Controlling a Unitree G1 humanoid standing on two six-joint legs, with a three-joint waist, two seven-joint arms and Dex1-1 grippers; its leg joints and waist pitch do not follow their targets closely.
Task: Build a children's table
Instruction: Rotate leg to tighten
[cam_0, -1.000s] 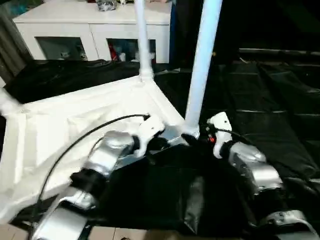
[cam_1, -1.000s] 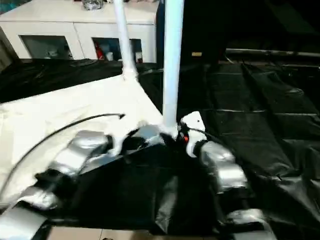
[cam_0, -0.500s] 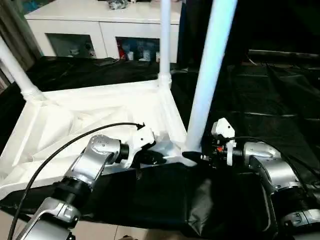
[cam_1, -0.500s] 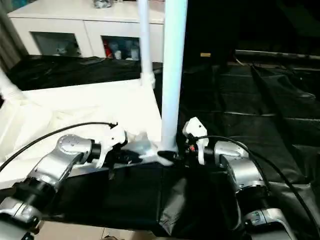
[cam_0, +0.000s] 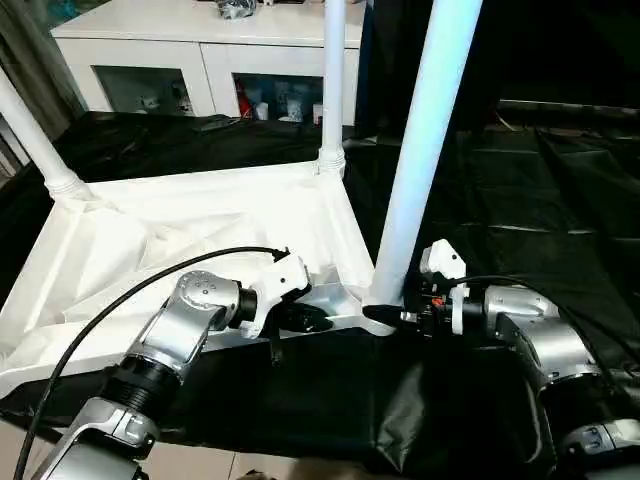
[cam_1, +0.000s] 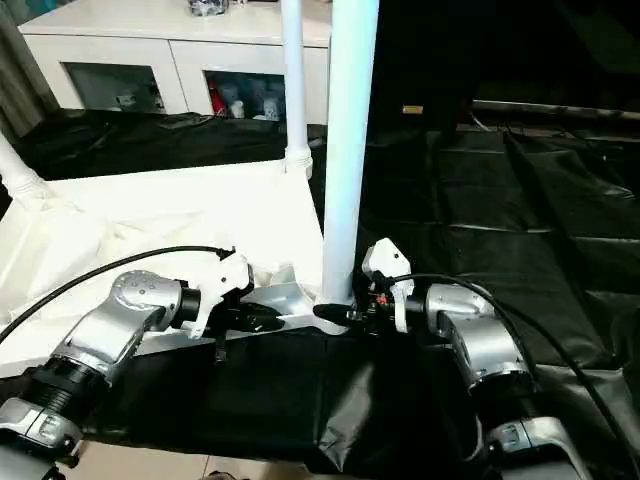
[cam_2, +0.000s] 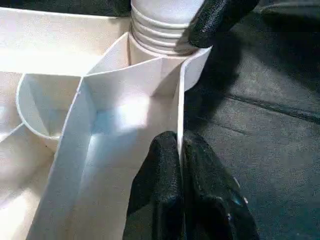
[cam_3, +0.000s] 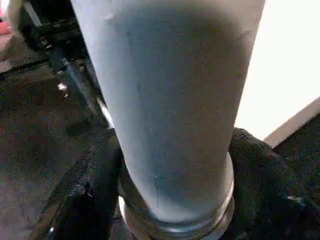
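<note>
Left eye view showed the upturned tabletop (cam_0: 150, 240) lying on the black-draped counter (cam_0: 540, 200), three legs (cam_0: 425, 150) standing up from its corners. Right tool (cam_0: 385, 315) was clenched around the base of the nearest leg, just where it met the corner socket. Left tool (cam_2: 180, 160) was pinched closed on the tabletop's thin rim wall beside that corner. Left wrist view showed ridged rings at the leg's base, and a black fingertip (cam_2: 215, 20) of the other tool touching them. No writing could be read.

Head cameras look down over both forearms; wrist cameras sit close, only the right one seeing the leg (cam_3: 165, 110) base between its fingers.
</note>
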